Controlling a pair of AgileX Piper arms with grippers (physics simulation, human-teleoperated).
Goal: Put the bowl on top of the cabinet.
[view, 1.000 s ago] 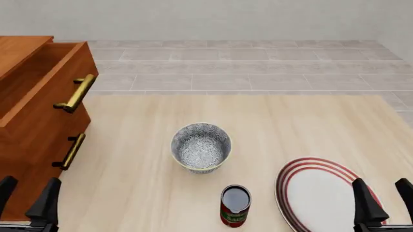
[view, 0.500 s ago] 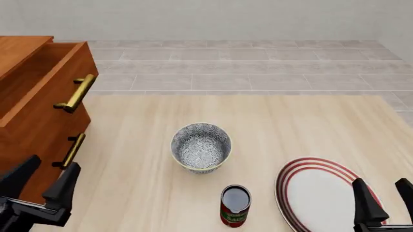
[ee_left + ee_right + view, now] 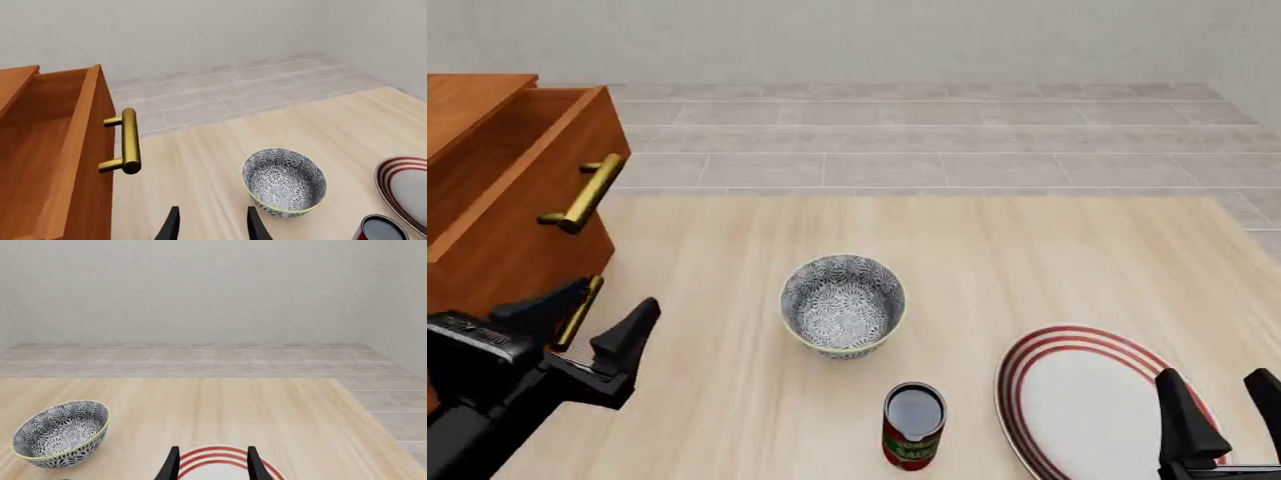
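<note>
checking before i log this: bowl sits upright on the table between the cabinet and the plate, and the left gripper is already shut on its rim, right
Not quite. In the front view the left gripper is open and apart from the bowl, holding nothing. The rest stands: the bowl sits upright on the table between the cabinet and the plate.

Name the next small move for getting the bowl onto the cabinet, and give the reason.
Probably bring the left gripper further toward the bowl, lining its open fingers up with the near rim. The bowl sits upright and untouched mid-table, with a gap between it and the gripper, which holds nothing. The right gripper hangs over the plate, farther from the cabinet.
</note>
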